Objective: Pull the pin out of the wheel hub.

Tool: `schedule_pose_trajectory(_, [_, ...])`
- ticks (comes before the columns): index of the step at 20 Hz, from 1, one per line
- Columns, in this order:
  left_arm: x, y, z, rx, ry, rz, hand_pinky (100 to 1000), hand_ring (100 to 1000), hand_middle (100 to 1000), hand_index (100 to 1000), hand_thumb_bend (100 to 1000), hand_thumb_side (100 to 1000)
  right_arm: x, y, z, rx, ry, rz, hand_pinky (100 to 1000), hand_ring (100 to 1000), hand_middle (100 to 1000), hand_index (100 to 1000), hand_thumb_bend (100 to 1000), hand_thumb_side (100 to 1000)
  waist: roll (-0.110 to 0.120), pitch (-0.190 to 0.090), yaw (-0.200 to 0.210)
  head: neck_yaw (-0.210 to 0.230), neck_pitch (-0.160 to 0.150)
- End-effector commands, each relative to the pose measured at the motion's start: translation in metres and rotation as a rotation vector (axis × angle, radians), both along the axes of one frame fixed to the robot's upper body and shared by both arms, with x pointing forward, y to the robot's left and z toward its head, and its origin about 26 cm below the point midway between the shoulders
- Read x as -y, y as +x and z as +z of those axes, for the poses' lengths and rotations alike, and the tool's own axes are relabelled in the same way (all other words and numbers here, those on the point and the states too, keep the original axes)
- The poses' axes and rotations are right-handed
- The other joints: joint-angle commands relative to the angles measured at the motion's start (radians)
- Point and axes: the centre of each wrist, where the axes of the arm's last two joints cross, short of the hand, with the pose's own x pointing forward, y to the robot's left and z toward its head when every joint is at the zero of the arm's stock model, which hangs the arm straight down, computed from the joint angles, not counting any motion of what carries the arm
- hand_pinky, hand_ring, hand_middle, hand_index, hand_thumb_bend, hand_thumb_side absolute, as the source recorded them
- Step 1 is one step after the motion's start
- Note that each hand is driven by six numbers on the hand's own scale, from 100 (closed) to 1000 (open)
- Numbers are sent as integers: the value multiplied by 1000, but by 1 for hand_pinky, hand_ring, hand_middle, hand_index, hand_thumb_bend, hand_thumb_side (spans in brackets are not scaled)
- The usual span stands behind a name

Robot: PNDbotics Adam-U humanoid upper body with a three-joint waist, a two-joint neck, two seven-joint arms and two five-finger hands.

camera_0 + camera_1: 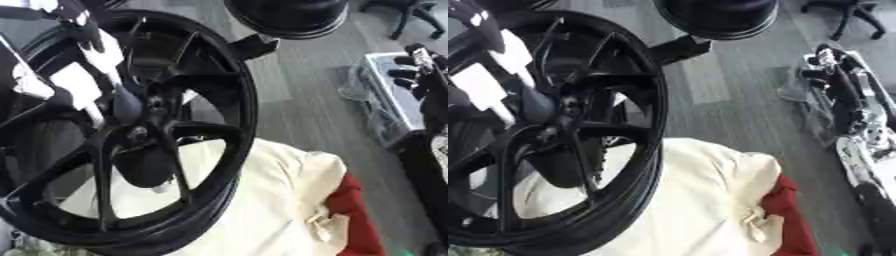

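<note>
A large black spoked wheel (206,75) stands tilted and fills the left half of both views. Its hub (140,132) lies where the spokes meet. My left arm, black with pale silver sections, comes down from the upper left, and my left hand (129,106) sits up and left of the hub, dark against the dark spokes. I cannot make out the pin itself. My right hand (413,72) shows at the right edge, well away from the wheel, fingers relaxed and holding nothing.
A cream cloth (262,200) lies under the wheel with a red cloth (354,220) beside it. Another black round part (719,17) sits at the top. A silver box in clear wrap (385,95) and a chair base (411,15) stand on the grey floor.
</note>
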Motion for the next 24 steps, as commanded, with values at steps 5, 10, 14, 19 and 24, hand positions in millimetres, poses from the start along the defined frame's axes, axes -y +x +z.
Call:
schedule_pose_trajectory(5, [-2,-10,18,56,-7,-13,811,639,684,761,540,164,3,0,9,19,-24,2,853,723,717,824,100,634,-2,-13,3,2,-7])
schedule_pose_trajectory(10, [-1,-17,23,63,-19,-23,807,621,647,751,539,155,3,0,8,17,-24,2,853,723,717,824,100,633,-4,-13,5,3,-7])
schedule_pose_trajectory(14, [-1,-18,22,59,-18,-15,808,626,647,738,525,140,3,0,8,18,-24,3,853,723,717,824,100,633,-5,-12,4,4,-9])
schedule_pose_trajectory(19, [-4,-15,14,46,10,6,797,626,631,708,511,130,3,0,8,17,-24,1,852,723,716,823,100,632,-7,-8,2,4,-11])
schedule_pose_trajectory(24, [-6,-16,13,54,26,3,802,654,658,714,532,115,3,0,8,18,-22,4,853,723,716,823,100,632,-9,-7,3,3,-20])
